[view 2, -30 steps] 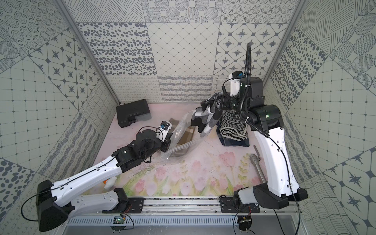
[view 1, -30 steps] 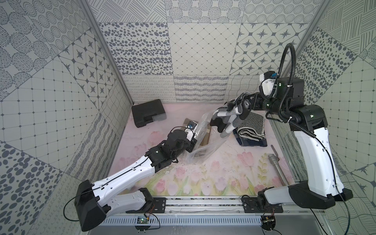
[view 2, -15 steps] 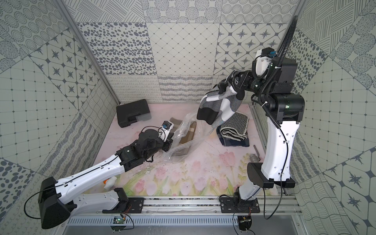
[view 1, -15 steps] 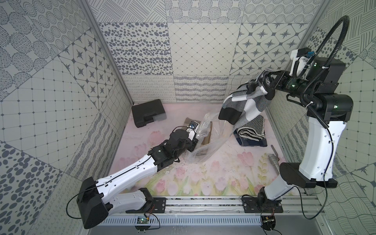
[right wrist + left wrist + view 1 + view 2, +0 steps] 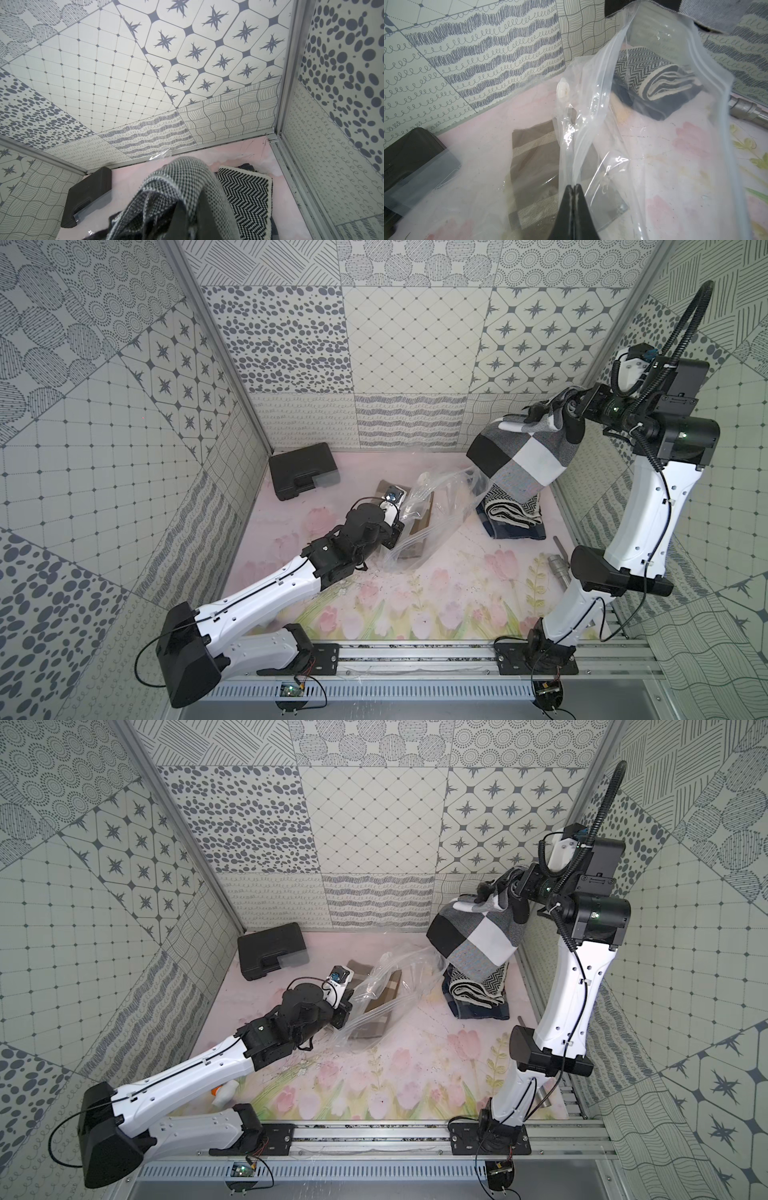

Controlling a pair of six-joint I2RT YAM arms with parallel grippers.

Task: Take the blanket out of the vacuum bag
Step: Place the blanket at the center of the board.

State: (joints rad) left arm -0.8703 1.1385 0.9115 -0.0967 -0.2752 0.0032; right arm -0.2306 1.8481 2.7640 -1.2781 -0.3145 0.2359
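Blanket [image 5: 521,456] first: it is out of the vacuum bag [image 5: 434,510] and hangs in the air at the back right, where a second ago it sat low at the bag's mouth. From the left: the black case [image 5: 299,470] sits by the back wall, unmoved. My left gripper [image 5: 572,188] stays where it was, jaws pressed together on a fold of the bag's plastic at its near-left end. The bag lies mid-table on a brown striped cloth [image 5: 533,145]. Its long axis runs from that pinch toward the far right, mouth gaping toward the folded zigzag cloth [image 5: 513,508], white valve cap [image 5: 563,90] on the far edge. The blanket [image 5: 555,416] droops from my right gripper, which is closed on its top edge, long axis slanting down-left. Its lower end is above the zigzag cloth; whether they touch I cannot tell.
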